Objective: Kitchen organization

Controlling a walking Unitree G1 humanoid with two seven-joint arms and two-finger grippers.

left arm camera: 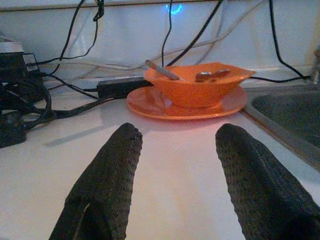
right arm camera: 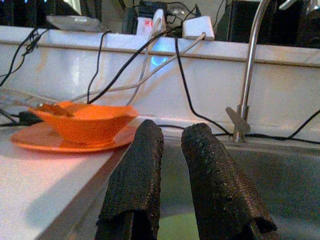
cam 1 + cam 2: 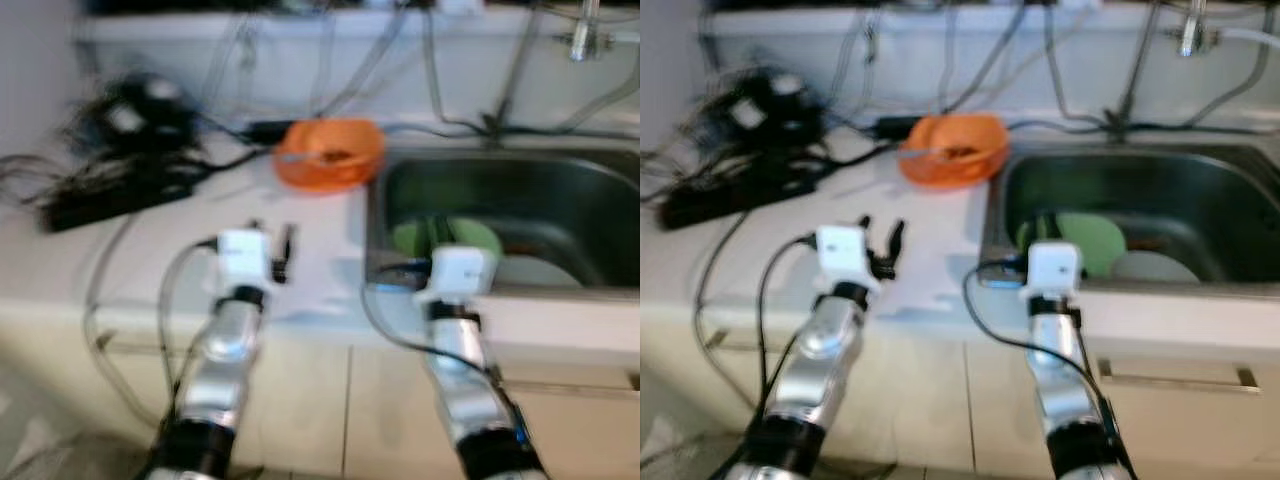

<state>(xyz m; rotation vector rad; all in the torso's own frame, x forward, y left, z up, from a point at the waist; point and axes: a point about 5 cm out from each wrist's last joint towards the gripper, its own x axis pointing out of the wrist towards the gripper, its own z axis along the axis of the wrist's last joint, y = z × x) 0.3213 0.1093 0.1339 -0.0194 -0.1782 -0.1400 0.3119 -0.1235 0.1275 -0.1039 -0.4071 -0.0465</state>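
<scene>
Both my grippers are held out over the kitchen worktop, and I place everything by the sink (image 3: 600,200). My left gripper (image 1: 175,150) hovers above the white counter (image 3: 310,230) well to the sink's left, its two black fingers (image 1: 107,185) spread wide with nothing between them. It points straight at the orange bowl (image 1: 192,90), which sits in an orange plate (image 1: 150,102) on the counter just beside the sink's far left corner. A utensil (image 1: 162,70) lies in the bowl, its long axis slanting, the handle end sticking up and out over the rim on the side away from the sink. Something brownish rests in the bowl too; I cannot tell what.

My right gripper (image 2: 170,175) is at the sink's near left edge, fingers pointing over the basin toward the faucet (image 2: 247,75) at the back wall. They stand a narrow gap apart and hold nothing.

Inside the sink lie a green plate (image 3: 1090,240) and a pale plate (image 3: 1155,268), touching. Well left of the sink, a tangle of black cables and a power strip (image 3: 110,195) rest on the counter.
</scene>
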